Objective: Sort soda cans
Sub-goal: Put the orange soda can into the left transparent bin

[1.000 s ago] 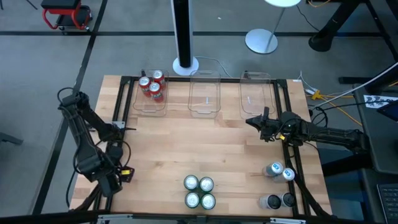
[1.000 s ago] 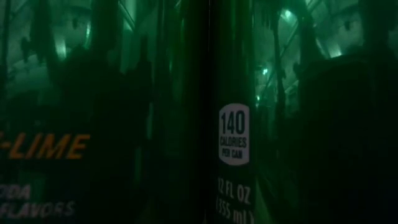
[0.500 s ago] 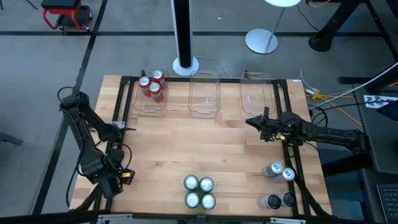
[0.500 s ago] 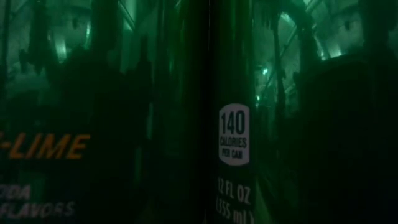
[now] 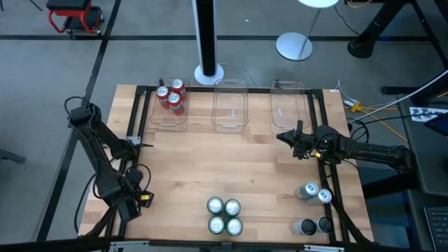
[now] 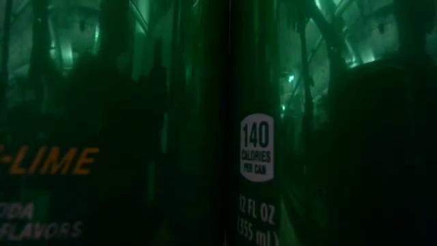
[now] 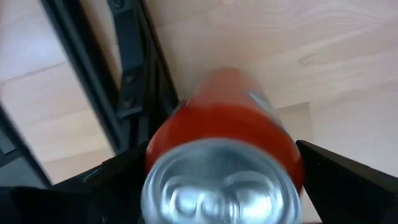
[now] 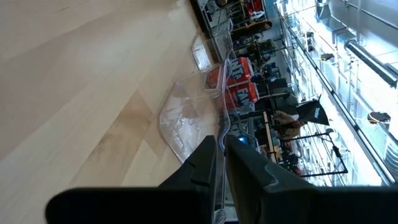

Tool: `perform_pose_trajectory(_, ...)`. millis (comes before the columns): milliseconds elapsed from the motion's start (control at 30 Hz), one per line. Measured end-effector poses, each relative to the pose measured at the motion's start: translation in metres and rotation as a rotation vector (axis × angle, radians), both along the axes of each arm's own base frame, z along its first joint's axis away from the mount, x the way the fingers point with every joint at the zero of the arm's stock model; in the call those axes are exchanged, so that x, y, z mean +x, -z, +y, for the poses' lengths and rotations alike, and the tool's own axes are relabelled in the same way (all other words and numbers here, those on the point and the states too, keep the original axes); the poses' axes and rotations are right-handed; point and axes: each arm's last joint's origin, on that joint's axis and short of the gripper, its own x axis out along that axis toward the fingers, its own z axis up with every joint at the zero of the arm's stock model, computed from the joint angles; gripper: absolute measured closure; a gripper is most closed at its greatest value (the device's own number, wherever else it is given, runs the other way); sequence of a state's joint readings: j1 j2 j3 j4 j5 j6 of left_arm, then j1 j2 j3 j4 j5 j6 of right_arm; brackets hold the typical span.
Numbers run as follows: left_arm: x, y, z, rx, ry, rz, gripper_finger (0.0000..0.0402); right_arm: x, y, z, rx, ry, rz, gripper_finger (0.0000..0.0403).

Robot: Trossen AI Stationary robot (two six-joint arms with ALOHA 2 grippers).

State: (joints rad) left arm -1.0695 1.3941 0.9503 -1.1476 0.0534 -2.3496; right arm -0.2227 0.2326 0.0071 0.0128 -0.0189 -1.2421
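Since the earlier shot your left gripper had slid a touch further toward 6 o'clock along the table's 9 o'clock edge, jaws wide around a red can it looked about to clamp. Your right gripper sat pinched shut and empty at about 2 o'clock, beside the right bin. Progress-wise: three red cans were in the left bin; the middle bin held nothing. Four green cans at 6 o'clock and four blue and dark cans at 4 o'clock were unsorted. Readable on the nearest green can: "-LIME", "140 CALORIES PER CAN", "12 FL OZ".
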Motion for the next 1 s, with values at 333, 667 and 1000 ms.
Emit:
perform_pose_trajectory(333,-0.001,0.023,0.004,-0.022,0.023,-0.004,0.0079,0.0,0.0,0.0,0.003,0.001,-0.001,0.0366)
perform_pose_trajectory(667,0.002,0.019,0.003,-0.033,0.05,-0.011,0.0106,0.0,0.0,0.0,0.003,0.001,-0.001,0.0366)
perform_pose_trajectory(1000,0.034,-0.013,0.027,-0.048,0.093,-0.089,0.0106,0.0,-0.001,0.0,0.017,0.003,-0.011,0.0366)
